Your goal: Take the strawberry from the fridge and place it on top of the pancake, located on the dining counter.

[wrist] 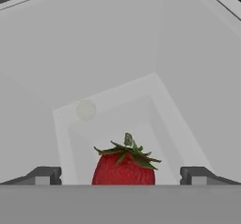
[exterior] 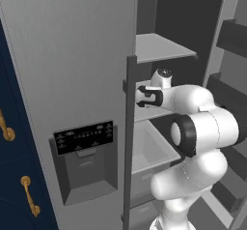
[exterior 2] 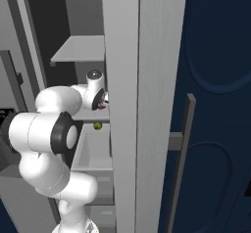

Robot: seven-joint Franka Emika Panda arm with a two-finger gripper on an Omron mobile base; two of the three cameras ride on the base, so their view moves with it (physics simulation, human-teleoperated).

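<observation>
- Bottom of the hand view: the gripper [wrist: 122,176] stands spread wide, one dark fingertip [wrist: 44,175] at lower left, its partner at lower right, nothing yet clasped.
- Between them, low and centre, sits the strawberry [wrist: 123,169]: a red, rounded body topped by a spiky green calyx, apart from both tips.
- Judged from its look, the fruit is light, soft and easily bruised; the surest hold appears to be across the widest part of the red body, below the leaves, with a gentle squeeze. The leafy crown looks too flimsy to grip.
- In the left base view, centre right, the white arm [exterior: 202,127], glossy with dark joint rings, reaches into the open fridge [exterior: 67,60]; in the right base view a speck of red shows at the hand, middle left.
- Just beyond the fruit, the hand view shows smooth pale-grey walls narrowing to a squared recess, with a faint round pale spot [wrist: 86,110] left of centre.
- Farther up in the left base view, a flat grey shelf [exterior: 161,46] juts out; a tiny yellow-green item [exterior 2: 97,126] lies left of centre in the right base view.
- At far left, a matte silver door carries a black-panelled dispenser [exterior: 84,138], beside navy cabinets with brass handles [exterior: 30,195].
</observation>
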